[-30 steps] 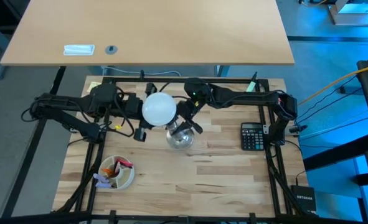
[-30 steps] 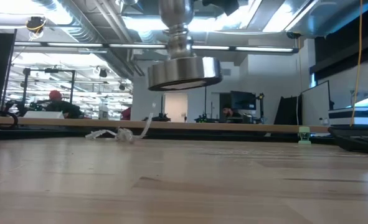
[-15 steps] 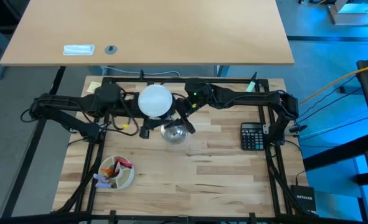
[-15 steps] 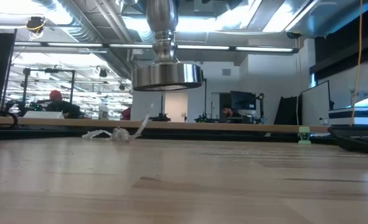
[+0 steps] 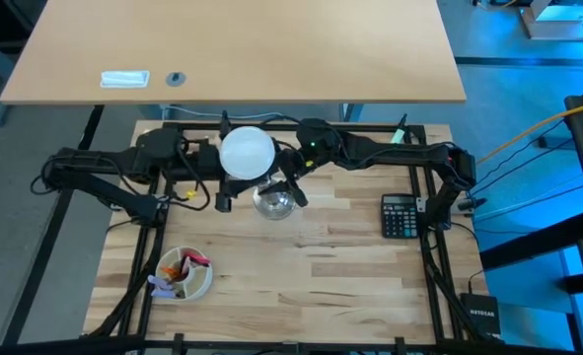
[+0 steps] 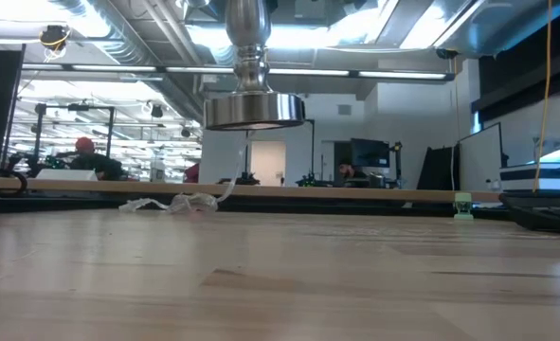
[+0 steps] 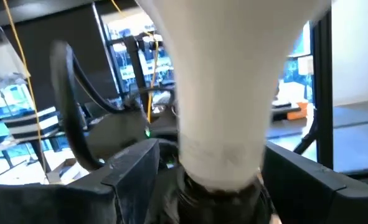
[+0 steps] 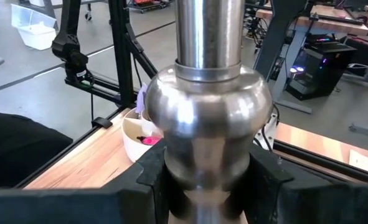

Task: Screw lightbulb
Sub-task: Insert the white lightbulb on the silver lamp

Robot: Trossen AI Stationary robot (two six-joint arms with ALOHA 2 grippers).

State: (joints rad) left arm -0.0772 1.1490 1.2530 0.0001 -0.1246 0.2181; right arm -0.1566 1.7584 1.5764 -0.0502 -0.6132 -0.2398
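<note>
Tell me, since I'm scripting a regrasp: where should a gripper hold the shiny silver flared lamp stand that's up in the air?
Probably the narrow stem just below the round knob of the shiny silver flared lamp stand, fingers closing from two opposite sides. The stem is slim, and the knob above and wide foot below should keep it from sliding. The right gripper holds it about there now, while the left gripper is open around the white matte lightbulb's neck.

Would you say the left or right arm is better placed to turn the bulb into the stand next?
Left, probably. Its gripper is open around the bulb's neck, above the stand; the right gripper clamps the stand, held off the table.
</note>
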